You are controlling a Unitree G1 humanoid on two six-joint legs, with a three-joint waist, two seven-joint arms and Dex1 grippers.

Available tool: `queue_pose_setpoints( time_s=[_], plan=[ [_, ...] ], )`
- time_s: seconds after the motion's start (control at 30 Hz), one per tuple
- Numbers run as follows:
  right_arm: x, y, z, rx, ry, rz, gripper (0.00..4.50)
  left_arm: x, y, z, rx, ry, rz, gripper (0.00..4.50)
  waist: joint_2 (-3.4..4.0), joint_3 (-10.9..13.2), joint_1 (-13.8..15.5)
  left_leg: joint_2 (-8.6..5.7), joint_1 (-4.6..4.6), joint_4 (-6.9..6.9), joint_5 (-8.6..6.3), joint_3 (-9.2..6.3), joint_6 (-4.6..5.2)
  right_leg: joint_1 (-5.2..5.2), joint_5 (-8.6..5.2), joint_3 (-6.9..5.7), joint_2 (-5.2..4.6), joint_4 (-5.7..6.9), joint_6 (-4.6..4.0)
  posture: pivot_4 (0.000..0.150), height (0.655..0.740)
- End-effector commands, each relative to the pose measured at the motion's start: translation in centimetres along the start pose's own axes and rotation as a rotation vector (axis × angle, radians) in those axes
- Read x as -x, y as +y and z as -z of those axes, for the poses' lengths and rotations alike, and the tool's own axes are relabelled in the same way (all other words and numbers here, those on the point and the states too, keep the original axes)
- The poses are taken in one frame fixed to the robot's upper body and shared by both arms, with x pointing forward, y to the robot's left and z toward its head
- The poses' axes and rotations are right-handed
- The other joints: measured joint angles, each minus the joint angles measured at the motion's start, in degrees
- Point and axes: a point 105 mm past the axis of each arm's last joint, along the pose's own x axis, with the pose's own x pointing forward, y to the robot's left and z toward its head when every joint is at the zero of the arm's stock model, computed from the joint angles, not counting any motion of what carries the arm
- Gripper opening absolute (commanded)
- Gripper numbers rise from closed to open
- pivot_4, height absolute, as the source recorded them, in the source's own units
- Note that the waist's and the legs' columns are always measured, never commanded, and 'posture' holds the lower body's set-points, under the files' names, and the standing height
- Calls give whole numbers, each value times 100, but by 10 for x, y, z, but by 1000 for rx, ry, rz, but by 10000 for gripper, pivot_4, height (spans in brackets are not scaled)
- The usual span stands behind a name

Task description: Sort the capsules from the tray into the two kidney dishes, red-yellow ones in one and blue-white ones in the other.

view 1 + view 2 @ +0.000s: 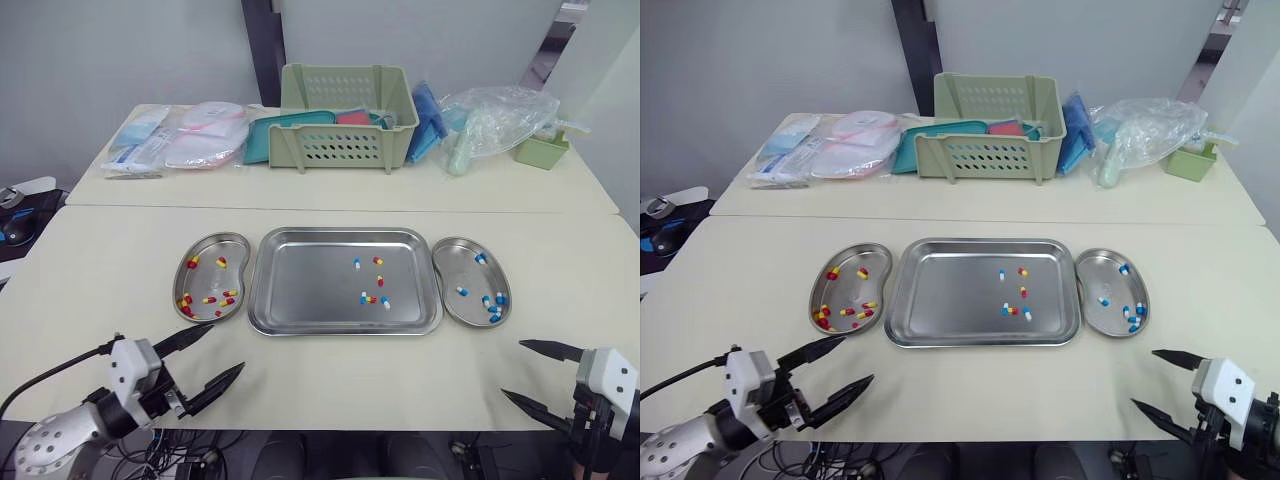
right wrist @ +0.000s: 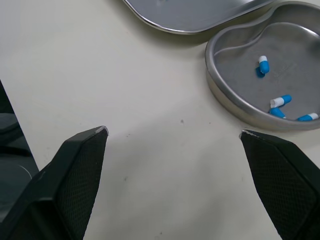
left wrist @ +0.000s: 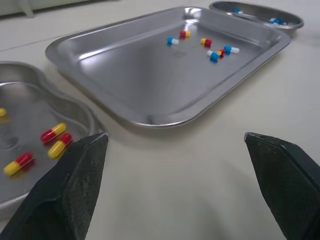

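Note:
A steel tray (image 1: 300, 285) lies mid-table with several capsules (image 1: 372, 296) of both kinds on its right half. The left kidney dish (image 1: 206, 250) holds several red-yellow capsules (image 1: 220, 298). The right kidney dish (image 1: 452, 262) holds several blue-white capsules (image 1: 493, 303). My left gripper (image 1: 212, 352) is open and empty near the front edge, just short of the left dish. My right gripper (image 1: 524, 372) is open and empty at the front right, below the right dish. The left wrist view shows the tray (image 3: 125, 65) beyond the fingers; the right wrist view shows the right dish (image 2: 240, 105).
On the far table stand a green basket (image 1: 345, 120), packaged supplies (image 1: 180, 135) to its left, blue packs and a clear bag (image 1: 495, 120) to its right, and a small green box (image 1: 541, 150). A seam separates the two tables.

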Motion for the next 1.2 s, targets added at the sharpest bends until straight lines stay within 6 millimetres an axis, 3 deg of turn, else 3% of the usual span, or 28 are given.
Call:
queue_pose_setpoints(
  time_s=[0.03,0.4,0.57,0.8,1.0,1.2],
  plan=[
    [7,-5,-6,32,-14,34,44742,-8,-4,-7,-39,-34,34,45000,0,0,1,0,0,0,0,0,0,0,0,0,0,0,0,1500,7400],
    [11,-6,-11,43,-15,43,44742,-15,-1,-2,-50,-46,52,45000,8,-5,7,-2,-1,1,0,-1,0,0,0,0,-1,0,0,1500,7400],
    [9,-9,-25,63,-57,19,44742,-18,-5,-2,-51,-70,75,45000,12,-7,3,-2,0,1,0,0,0,1,0,1,-1,0,0,1500,7400],
    [7,-6,-29,97,-57,-42,44742,-21,-10,-2,-75,-104,133,45000,13,-7,11,-2,-1,2,0,-2,0,1,0,-1,-1,0,0,1500,7400],
    [-1,-5,-48,132,-98,-82,44742,-27,-17,-5,-89,-153,176,45000,16,-9,5,-2,0,3,0,0,0,2,0,0,0,1,0,1500,7400],
    [-5,-9,-50,170,-104,-81,44742,-34,-19,-6,-96,-172,194,45000,15,-9,10,-2,-1,4,0,-4,0,2,0,-3,0,1,0,1500,7400]
  ],
)
